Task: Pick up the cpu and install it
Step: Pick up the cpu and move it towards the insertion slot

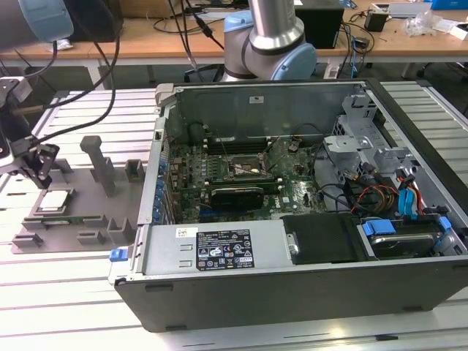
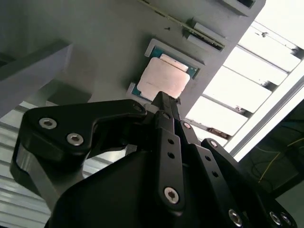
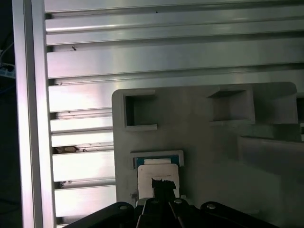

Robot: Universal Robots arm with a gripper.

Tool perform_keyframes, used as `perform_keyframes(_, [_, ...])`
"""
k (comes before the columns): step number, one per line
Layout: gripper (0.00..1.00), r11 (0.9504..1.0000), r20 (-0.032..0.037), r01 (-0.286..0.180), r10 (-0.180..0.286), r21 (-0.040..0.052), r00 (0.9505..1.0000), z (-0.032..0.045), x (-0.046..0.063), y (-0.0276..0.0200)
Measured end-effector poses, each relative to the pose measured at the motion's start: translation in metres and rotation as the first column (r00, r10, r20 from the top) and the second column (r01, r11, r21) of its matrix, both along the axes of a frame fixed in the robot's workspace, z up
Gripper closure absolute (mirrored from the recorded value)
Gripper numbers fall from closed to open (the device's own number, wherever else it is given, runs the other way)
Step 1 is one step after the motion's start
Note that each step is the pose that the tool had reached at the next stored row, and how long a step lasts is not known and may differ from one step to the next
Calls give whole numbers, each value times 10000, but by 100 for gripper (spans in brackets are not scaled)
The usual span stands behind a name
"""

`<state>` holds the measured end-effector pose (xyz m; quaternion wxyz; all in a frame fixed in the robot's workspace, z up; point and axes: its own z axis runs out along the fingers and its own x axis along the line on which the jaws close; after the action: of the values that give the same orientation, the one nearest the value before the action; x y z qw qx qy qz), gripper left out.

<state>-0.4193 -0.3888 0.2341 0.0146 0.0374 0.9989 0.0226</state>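
The cpu (image 1: 55,199) is a small silvery square chip lying flat in a recess of the grey fixture plate (image 1: 88,219), at the exterior view's left, outside the computer case. My gripper (image 1: 41,174) hangs just above the chip's far edge. In the second wrist view the black fingers meet at a point, so the gripper (image 2: 163,99) is shut with nothing between them, its tip close over the cpu (image 2: 164,78). In the first wrist view the gripper tip (image 3: 161,184) overlaps the cpu (image 3: 156,171). The black-framed motherboard socket (image 1: 245,167) sits inside the open case.
The open computer case (image 1: 219,292) takes up the middle and right, with drive cables (image 1: 395,197) and a power supply (image 1: 216,248). Upright grey fixture blocks (image 1: 99,164) stand beside the chip. The arm's base (image 1: 274,44) rises behind the case. The table (image 1: 73,307) is slatted aluminium.
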Motion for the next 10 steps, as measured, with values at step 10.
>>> perform_keyframes(10, [89, 10000, -51, -1, 1, 2, 10000, -162, -1, -58])
